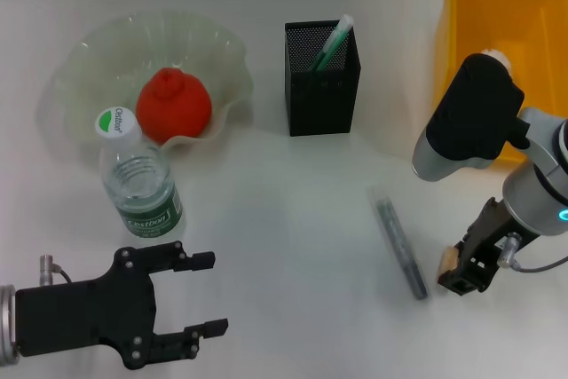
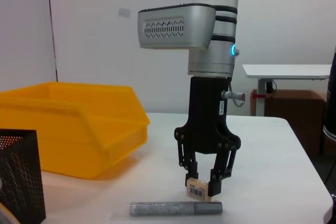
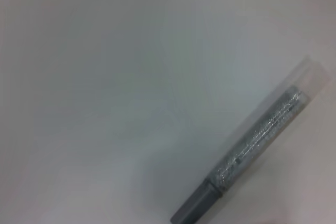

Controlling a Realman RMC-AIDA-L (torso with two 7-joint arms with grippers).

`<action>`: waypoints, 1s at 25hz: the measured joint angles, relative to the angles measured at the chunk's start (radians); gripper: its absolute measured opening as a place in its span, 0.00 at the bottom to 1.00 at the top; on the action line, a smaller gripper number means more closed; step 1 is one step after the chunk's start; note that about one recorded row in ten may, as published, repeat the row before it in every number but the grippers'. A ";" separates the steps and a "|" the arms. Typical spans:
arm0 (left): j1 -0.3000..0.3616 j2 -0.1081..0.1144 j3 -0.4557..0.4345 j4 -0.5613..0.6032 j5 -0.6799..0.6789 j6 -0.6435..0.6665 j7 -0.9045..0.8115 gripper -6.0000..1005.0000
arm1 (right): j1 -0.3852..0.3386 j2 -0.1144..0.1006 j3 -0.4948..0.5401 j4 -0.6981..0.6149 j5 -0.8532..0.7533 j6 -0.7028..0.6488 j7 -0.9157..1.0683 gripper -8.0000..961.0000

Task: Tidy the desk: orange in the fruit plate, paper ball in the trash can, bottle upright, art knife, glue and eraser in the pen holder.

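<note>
Eraser [image 2: 198, 189] sits pinched in your right hand [image 2: 203, 188], low over the counter [image 1: 293, 219]; your left hand [image 1: 200, 295] rests wide, near left.

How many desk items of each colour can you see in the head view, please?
Red-orange: 1, knobbly round orange
Pale green: 1, ruffled glass fruit plate
Clear: 1, plastic bottle
Black: 1, mesh pen holder
Yellow: 1, plastic trash can
Grey: 1, glittery glue stick
Tan: 1, eraser
Green: 1, art knife
White: 1, paper ball
Total: 9

white desk [image 1: 293, 219], second table [image 2: 286, 70], cardboard box [image 2: 294, 108]
</note>
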 joint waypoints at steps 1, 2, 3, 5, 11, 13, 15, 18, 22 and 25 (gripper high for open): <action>0.000 0.000 0.000 0.000 0.000 0.000 0.000 0.70 | -0.001 0.000 0.000 -0.002 0.000 0.001 0.000 0.42; 0.000 0.000 0.000 0.000 0.000 0.000 0.000 0.70 | -0.003 0.001 0.001 -0.007 0.000 0.002 0.001 0.42; 0.000 0.000 0.000 -0.001 0.000 -0.002 0.001 0.70 | -0.005 0.001 0.004 -0.014 0.000 0.002 0.001 0.42; 0.000 0.000 0.000 -0.002 0.000 -0.005 0.001 0.70 | -0.010 0.001 0.007 -0.038 0.004 0.001 0.002 0.42; 0.001 0.002 0.000 -0.003 0.000 -0.006 0.002 0.70 | -0.035 0.002 0.082 -0.234 0.014 -0.024 0.033 0.43; 0.000 0.002 0.000 -0.003 0.000 -0.007 0.002 0.70 | -0.034 0.001 0.098 -0.264 0.017 -0.020 0.041 0.43; -0.001 0.002 0.000 -0.003 0.000 -0.007 0.002 0.70 | -0.027 0.001 0.128 -0.322 0.023 0.007 0.063 0.43; -0.002 0.001 0.001 -0.003 0.000 -0.007 0.002 0.70 | -0.007 0.002 0.155 -0.350 0.025 0.109 0.081 0.43; -0.002 0.000 0.003 -0.003 0.000 -0.008 0.002 0.70 | 0.050 0.000 0.158 -0.305 0.033 0.229 0.082 0.43; -0.002 0.000 0.003 -0.003 0.000 -0.009 0.002 0.70 | 0.110 -0.001 0.157 -0.227 0.031 0.282 0.083 0.44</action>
